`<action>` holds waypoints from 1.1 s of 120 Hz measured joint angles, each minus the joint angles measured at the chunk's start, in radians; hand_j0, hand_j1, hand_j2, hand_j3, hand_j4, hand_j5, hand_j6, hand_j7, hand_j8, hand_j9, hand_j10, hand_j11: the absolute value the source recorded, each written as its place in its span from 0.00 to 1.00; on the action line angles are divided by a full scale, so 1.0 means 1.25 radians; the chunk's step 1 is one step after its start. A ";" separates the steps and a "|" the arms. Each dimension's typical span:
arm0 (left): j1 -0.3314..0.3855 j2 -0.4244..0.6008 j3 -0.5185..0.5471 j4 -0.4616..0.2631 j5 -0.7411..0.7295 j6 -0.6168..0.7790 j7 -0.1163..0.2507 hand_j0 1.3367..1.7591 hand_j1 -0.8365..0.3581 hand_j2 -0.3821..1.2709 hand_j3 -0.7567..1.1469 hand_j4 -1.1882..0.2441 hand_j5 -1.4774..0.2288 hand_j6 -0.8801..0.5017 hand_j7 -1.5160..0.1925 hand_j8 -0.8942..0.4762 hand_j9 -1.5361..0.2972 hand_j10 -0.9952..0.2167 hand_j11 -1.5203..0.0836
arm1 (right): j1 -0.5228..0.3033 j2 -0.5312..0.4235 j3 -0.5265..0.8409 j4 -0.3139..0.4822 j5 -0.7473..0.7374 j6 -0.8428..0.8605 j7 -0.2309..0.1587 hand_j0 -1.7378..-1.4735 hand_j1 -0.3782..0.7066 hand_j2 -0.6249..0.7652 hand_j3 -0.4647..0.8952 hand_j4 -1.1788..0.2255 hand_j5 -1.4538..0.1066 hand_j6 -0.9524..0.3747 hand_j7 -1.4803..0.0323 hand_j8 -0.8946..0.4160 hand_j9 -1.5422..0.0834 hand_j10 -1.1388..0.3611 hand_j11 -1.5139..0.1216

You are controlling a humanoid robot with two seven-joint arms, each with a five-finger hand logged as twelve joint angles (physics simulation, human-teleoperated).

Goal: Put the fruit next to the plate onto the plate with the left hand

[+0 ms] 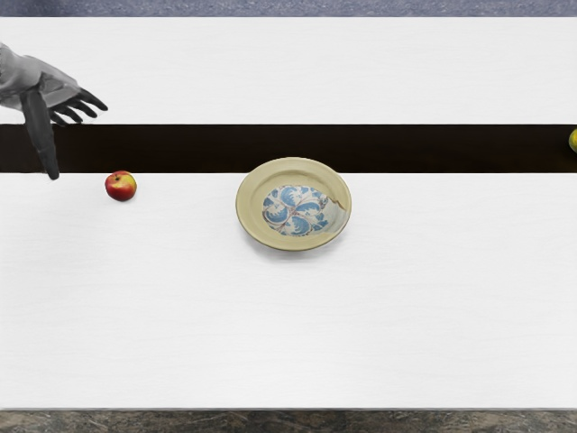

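A small red and yellow apple [121, 186] lies on the white table, well to the left of the plate [251, 220]. The plate is cream with a blue pattern in its middle and holds nothing. My left hand [56, 108] comes in from the upper left edge, above and to the left of the apple and apart from it. Its dark fingers [86, 102] are spread and its thumb points down toward the table. It holds nothing. The right arm does not show.
A dark gap [406, 148] runs across between the far and near white table surfaces. A yellow-green fruit [573, 140] peeks in at the right edge, in that gap. White tabletop [288, 325] stretches in front of the plate.
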 joint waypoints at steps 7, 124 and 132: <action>0.000 0.001 -0.011 0.000 0.000 0.000 0.000 0.76 0.99 0.23 0.40 0.83 0.86 0.63 0.88 0.65 0.83 0.82 0.94 | -0.001 0.000 -0.001 0.000 0.000 0.000 0.000 0.30 0.05 0.45 0.34 0.83 0.92 0.70 0.96 0.67 0.93 0.75 0.91; -0.043 -0.293 0.196 -0.214 -0.173 0.404 0.000 0.76 0.99 0.23 0.40 0.83 0.86 0.63 0.89 0.65 0.84 0.82 0.95 | 0.001 0.000 -0.004 0.000 0.000 -0.001 0.000 0.30 0.05 0.45 0.34 0.83 0.92 0.70 0.96 0.67 0.93 0.75 0.91; -0.031 -0.312 0.191 -0.215 -0.175 0.476 0.000 0.76 0.99 0.23 0.40 0.83 0.86 0.63 0.89 0.65 0.84 0.82 0.95 | 0.001 0.000 -0.004 0.000 -0.001 -0.001 0.000 0.30 0.05 0.45 0.34 0.83 0.92 0.70 0.96 0.67 0.94 0.75 0.91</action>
